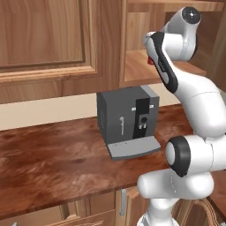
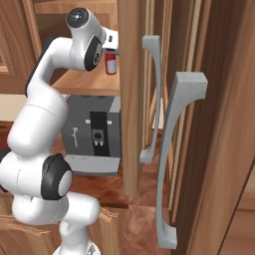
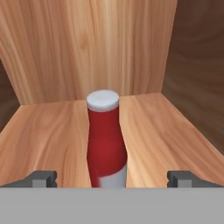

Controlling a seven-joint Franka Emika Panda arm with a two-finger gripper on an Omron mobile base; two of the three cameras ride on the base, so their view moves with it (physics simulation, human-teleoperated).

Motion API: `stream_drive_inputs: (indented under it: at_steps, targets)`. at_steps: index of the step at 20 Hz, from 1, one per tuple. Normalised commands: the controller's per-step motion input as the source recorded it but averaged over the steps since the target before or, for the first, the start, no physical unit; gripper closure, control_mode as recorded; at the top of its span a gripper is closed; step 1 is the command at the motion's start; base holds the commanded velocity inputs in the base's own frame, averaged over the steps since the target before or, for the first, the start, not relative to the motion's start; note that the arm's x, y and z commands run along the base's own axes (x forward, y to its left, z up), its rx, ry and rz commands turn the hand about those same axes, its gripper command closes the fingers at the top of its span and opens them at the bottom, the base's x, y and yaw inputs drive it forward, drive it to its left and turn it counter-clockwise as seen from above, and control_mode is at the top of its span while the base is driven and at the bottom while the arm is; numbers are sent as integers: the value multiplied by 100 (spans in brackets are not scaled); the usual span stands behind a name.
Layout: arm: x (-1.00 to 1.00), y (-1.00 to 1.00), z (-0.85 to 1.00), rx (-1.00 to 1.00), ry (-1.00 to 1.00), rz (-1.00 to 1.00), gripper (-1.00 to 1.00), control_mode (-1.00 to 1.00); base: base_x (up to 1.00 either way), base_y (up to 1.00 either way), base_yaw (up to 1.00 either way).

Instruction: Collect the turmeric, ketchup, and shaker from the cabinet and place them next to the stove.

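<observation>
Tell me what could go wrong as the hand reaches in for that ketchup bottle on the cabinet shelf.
1. The ketchup is tall and slim; a nudge from either finger of the open hand could tip it.
2. The cabinet side wall is close on one side, so the hand could scrape it.

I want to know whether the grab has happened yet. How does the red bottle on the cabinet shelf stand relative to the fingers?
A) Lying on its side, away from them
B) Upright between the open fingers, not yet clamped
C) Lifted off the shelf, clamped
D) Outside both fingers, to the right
B: in the hand view the ketchup bottle stands upright on the cabinet shelf, centred between the wide-apart fingers, with clear gaps either side.
</observation>
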Motion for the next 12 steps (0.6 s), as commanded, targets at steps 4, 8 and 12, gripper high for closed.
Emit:
stream_drive_inputs:
  at_steps: [4, 8, 12]
  targets:
    - [10, 0, 0, 0, 0, 0, -100, -100, 0, 0, 0]
    - [14, 0, -1, 0, 1, 0, -100, -100, 0, 0, 0]
    - [12, 0, -8, 0, 2, 0, -100, -100, 0, 0, 0]
